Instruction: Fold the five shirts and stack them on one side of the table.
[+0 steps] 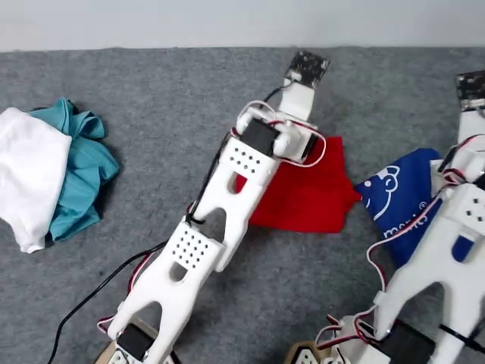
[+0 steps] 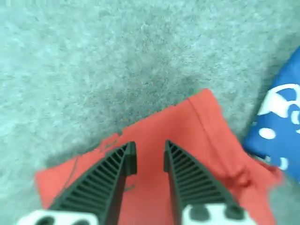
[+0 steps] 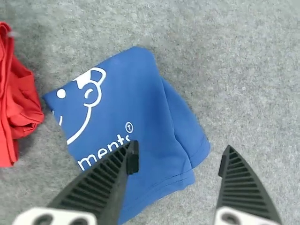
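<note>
A folded red shirt [image 1: 311,193] lies near the middle of the grey table. My left gripper [image 2: 150,157] hovers just above the red shirt [image 2: 197,126], its fingers a little apart with nothing between them. A blue shirt [image 1: 398,201] with a white bear print lies folded to the right of the red one, touching its edge. Above the blue shirt [image 3: 126,93] my right gripper [image 3: 180,157] is open and holds nothing. A white shirt [image 1: 30,174] rests on a teal shirt [image 1: 79,171] in a loose heap at the table's left side.
Grey carpet-like table cover [image 1: 167,98] stretches bare between the left heap and the red shirt. Black cables [image 1: 91,292] trail across the front left. A pale wall runs along the far edge.
</note>
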Motion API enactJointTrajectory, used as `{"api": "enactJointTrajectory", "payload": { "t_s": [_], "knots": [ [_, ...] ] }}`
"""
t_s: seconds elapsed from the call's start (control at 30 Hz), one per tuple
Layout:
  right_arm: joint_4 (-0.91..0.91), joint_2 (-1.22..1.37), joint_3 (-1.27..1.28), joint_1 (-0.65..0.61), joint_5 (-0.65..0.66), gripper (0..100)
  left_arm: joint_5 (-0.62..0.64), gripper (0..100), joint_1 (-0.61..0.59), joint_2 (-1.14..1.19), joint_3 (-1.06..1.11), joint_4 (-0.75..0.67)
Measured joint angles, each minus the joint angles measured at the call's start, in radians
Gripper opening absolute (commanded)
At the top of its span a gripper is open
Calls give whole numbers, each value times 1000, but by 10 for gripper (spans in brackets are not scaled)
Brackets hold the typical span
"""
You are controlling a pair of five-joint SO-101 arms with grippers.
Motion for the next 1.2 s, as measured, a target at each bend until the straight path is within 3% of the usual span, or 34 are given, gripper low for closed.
{"api": "enactJointTrajectory", "payload": {
  "t_s": [0.3,0.53,0.77,1.0,1.2],
  "knots": [
    [0,0,0,0,0,285,0,102,66,112,-9,64],
    [0,0,0,0,0,285,0,101,183,31,-9,153],
    [0,0,0,0,0,285,0,101,192,-9,-9,190],
    [0,0,0,-20,0,285,-172,101,64,34,-9,97],
    [0,0,68,-146,0,285,-238,101,-38,186,-9,-11]
  ]
}}
